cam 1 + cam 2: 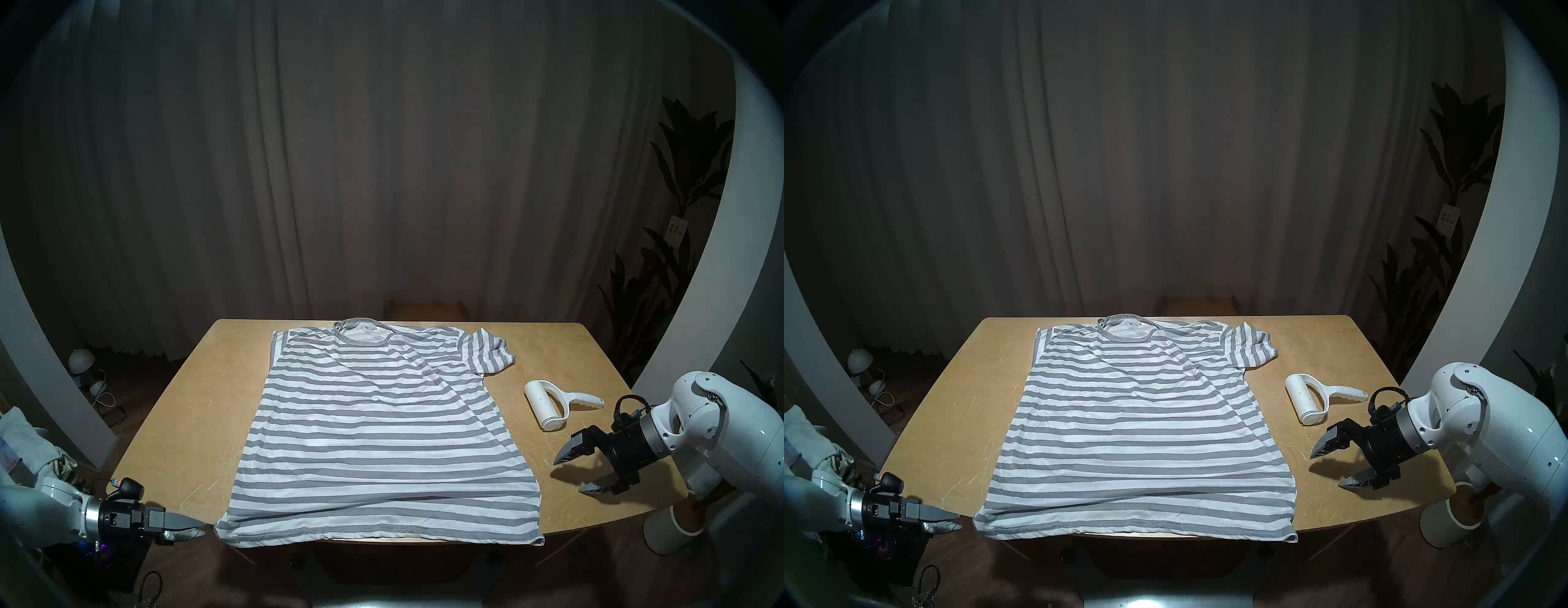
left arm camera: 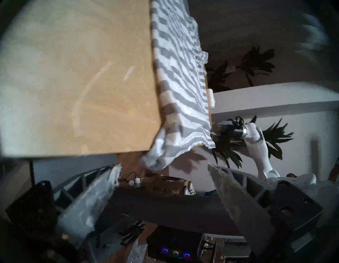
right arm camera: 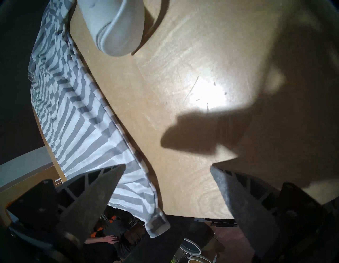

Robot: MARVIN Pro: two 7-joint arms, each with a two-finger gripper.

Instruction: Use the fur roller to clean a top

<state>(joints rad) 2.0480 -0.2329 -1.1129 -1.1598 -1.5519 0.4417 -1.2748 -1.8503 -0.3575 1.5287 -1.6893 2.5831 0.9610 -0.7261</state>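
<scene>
In the head views, the striped T-shirt is spread flat at the centre of the table, probably for rolling; the lint roller lies at centre right, near the empty, wide-open right gripper. In the left wrist view, the left gripper is open and empty. In the right wrist view, the roller is at the top. No writing can be read.

**A home-like room, rigged up for a robot**

Long pale curtains hang in folds across the whole back wall, and a leafy houseplant with a paper tag stands off to the side. Down on the wooden floor sits a small mushroom-shaped lamp with loose cables. A scratched wooden counter takes centre stage, and under its near corner electronics glow with coloured lights.
</scene>
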